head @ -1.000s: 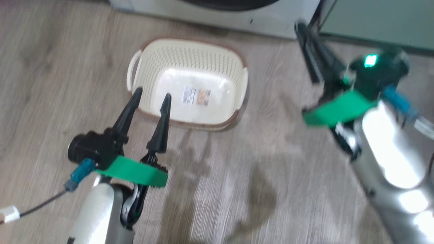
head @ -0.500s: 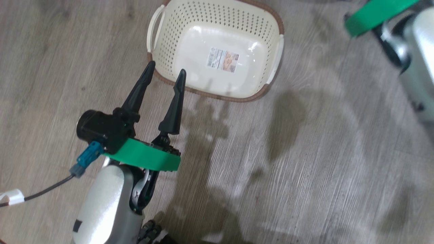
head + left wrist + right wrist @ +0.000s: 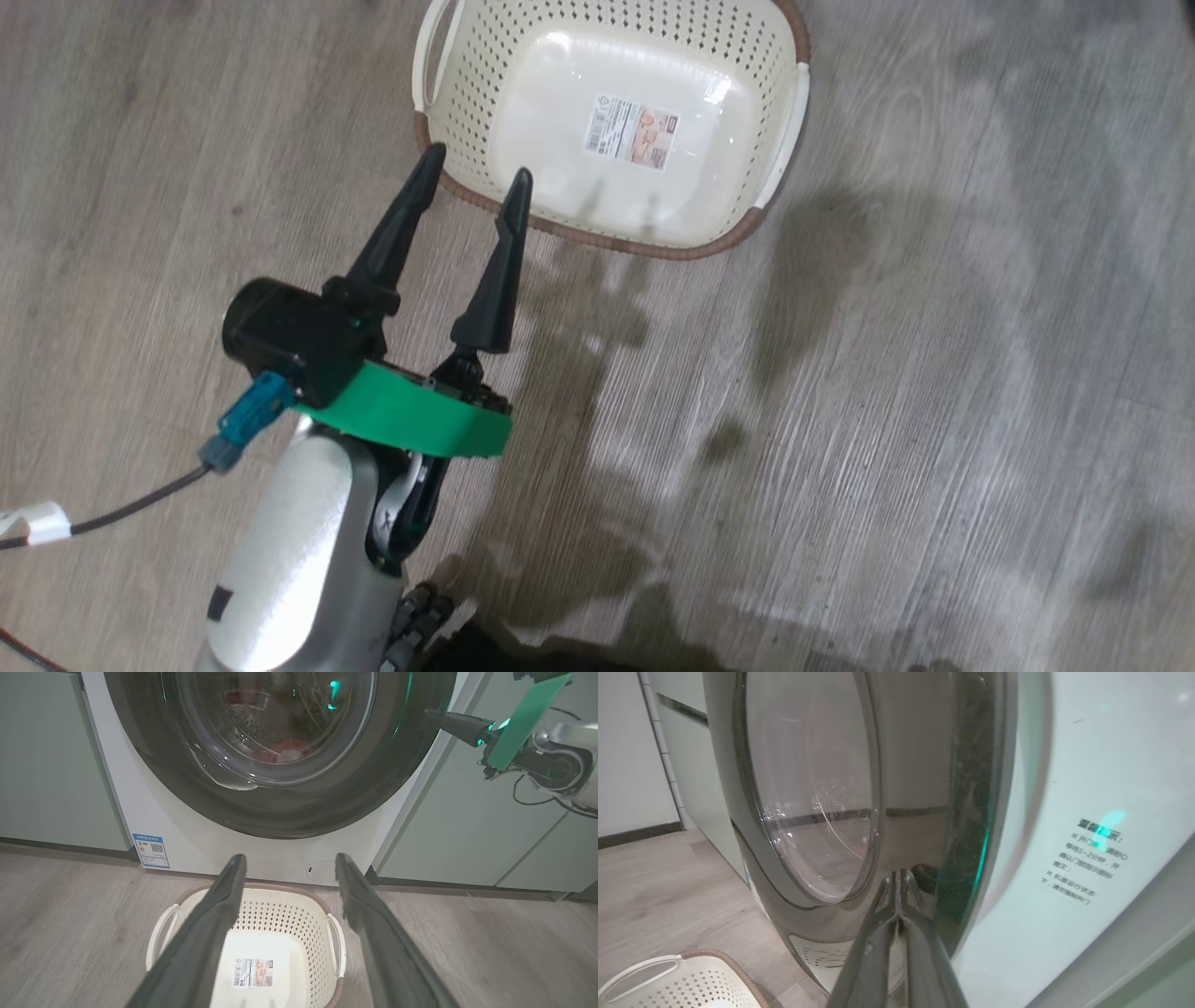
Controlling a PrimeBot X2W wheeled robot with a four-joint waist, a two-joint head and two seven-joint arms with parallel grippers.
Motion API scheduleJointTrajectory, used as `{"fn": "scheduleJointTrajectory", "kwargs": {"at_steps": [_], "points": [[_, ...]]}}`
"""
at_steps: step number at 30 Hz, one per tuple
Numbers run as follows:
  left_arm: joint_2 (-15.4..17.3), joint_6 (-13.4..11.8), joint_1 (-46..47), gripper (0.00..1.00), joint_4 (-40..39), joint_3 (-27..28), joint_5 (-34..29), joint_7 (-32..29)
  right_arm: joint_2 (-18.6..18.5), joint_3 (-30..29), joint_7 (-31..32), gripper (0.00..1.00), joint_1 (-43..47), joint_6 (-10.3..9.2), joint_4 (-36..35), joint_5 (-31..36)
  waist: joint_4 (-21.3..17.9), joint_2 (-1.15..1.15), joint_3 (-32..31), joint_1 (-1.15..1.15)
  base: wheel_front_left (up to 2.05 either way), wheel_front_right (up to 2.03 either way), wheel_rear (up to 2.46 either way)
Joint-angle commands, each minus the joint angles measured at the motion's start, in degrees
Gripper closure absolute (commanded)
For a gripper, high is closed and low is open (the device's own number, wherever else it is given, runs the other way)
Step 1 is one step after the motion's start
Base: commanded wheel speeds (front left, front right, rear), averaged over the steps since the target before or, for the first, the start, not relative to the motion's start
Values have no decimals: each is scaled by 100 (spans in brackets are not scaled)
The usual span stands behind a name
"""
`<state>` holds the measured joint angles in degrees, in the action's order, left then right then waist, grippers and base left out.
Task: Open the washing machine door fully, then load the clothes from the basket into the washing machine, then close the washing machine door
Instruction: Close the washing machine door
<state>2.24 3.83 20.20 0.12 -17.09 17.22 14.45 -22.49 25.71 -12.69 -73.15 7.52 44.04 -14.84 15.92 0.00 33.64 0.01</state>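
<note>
Behind the door glass, the clothes (image 3: 280, 749) are only a dim red patch. The head view cuts off the far rim of the basket (image 3: 448, 84). The head camera has shifted slightly since half a second ago, and the left pincer (image 3: 476, 168) stays spread and empty above the basket's near rim. The right pincer (image 3: 899, 877), pressed together, touches the glossy black rim of the washing machine door (image 3: 299, 812). The door stands partly open on the white washing machine (image 3: 196, 844). The basket stands on the floor just before it.

Grey wood floor (image 3: 934, 373); pale green cabinets (image 3: 46, 765).
</note>
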Motion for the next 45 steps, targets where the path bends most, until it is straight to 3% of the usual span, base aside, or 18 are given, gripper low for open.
{"fn": "scheduleJointTrajectory", "kwargs": {"at_steps": [1, 17, 26, 30, 36, 45], "points": [[64, -36, 66, 0, -223, 160, 31, 55, 49, -69, -40, 100, -271, -3, -20, 89, 8, 0, 68, -1, 0, 0, 0], [64, -92, 310, 0, -280, 15, 184, 55, -58, -91, 16, 100, -2029, -3, 1298, 677, 217, 0, 548, -1, 0, 0, 0], [64, -89, 296, 0, -198, 70, 114, 55, 206, -244, -197, 100, -1812, -3, 1499, 857, 87, 0, 274, -1, 0, 0, 0], [64, -88, 204, 0, -162, 136, 48, 55, 230, -130, -224, 100, -1317, -3, 1274, 807, -20, 0, -14, -1, 0, 0, 0], [64, -28, -7, 0, -75, 297, -110, 55, 107, -156, -228, 100, -204, -3, 383, 409, -214, 0, -623, -1, 0, 0, 0], [64, 121, -440, 0, 23, 652, -338, 55, 206, -953, -230, 100, 1973, -3, -1350, -219, -601, 0, -1657, -1, 0, 0, 0]]}}
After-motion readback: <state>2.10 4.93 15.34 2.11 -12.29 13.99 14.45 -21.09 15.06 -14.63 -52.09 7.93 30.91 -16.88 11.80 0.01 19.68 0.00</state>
